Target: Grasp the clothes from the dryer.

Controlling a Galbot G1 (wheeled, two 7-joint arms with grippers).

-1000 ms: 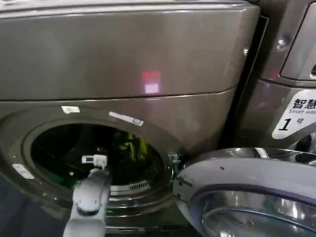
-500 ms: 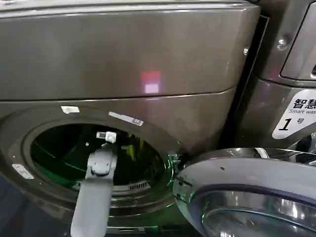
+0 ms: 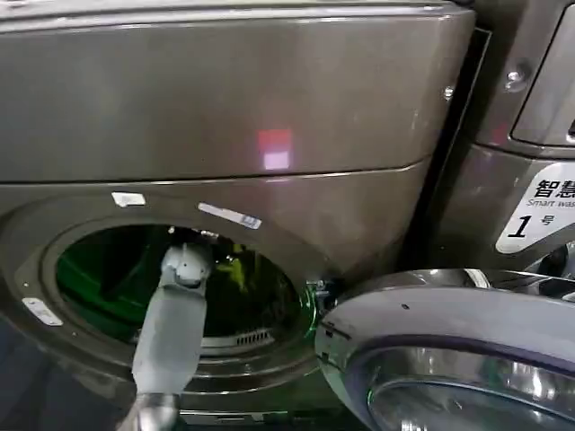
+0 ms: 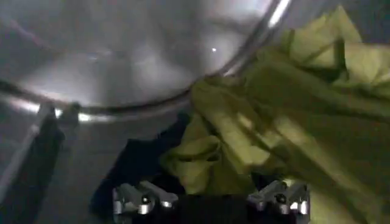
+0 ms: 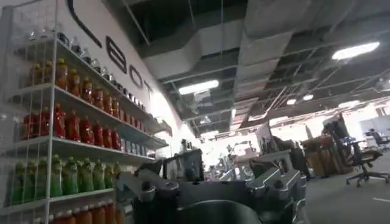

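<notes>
Jaws of the left gripper (image 4: 210,198) stand apart, nothing between them, aimed at the clothes (image 4: 286,109) heaped on the drum floor against its curved steel wall. Arm reaches through the porthole of the dryer (image 3: 269,81), presumably to straddle the nearest yellow-green fold (dark cloth lies just beside it). Door (image 3: 449,350) swung wide, clear of the arm. Right gripper (image 5: 210,195) parked, facing shelves of bottles (image 5: 61,128); its jaws are open.

left pincer (image 4: 210,201): tips hard to see (dark drum) | clothes (image 3: 235,269): mostly hidden behind arm, dim
</notes>
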